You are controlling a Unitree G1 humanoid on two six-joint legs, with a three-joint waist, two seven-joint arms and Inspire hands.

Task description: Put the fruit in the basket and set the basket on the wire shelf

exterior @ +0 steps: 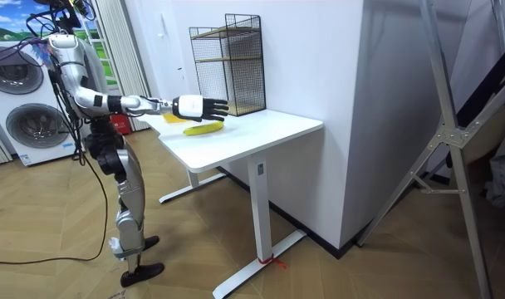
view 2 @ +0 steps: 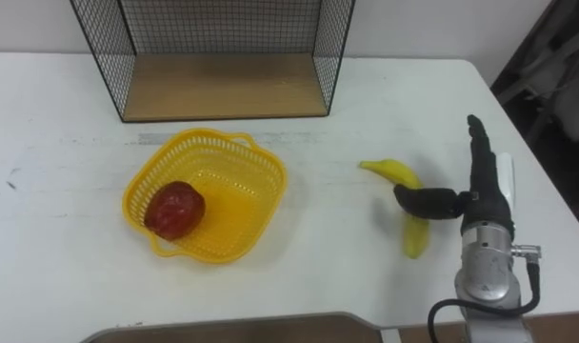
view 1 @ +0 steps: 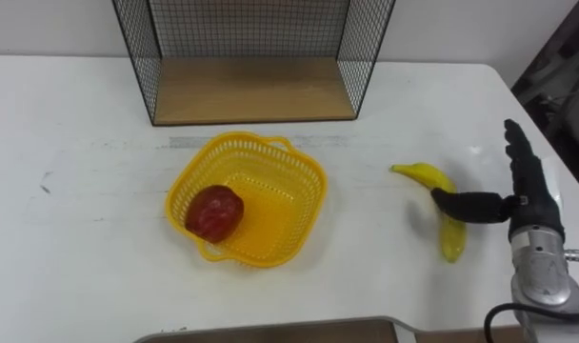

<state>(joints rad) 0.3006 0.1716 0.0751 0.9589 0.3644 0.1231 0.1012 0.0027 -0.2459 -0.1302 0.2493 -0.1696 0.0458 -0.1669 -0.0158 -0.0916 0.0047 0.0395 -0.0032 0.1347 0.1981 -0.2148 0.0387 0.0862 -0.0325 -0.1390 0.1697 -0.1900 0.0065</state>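
I'm holding my right hand (view 1: 532, 202) at the banana (view 1: 428, 176) lying on the desk (view 1: 80, 267) right of the yellow basket (view 1: 289, 205), fingers (view 1: 516, 148) straight and released, thumb across it, probably lining up a grasp; the red fruit (view 1: 214, 211) is sitting inside the basket, which is waiting just before the wire shelf (view 1: 251, 90).

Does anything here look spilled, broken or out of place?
Nothing is spilled or broken. The red apple sits in the yellow basket. Only the banana lies out on the table, with the open right hand beside it, thumb across it.
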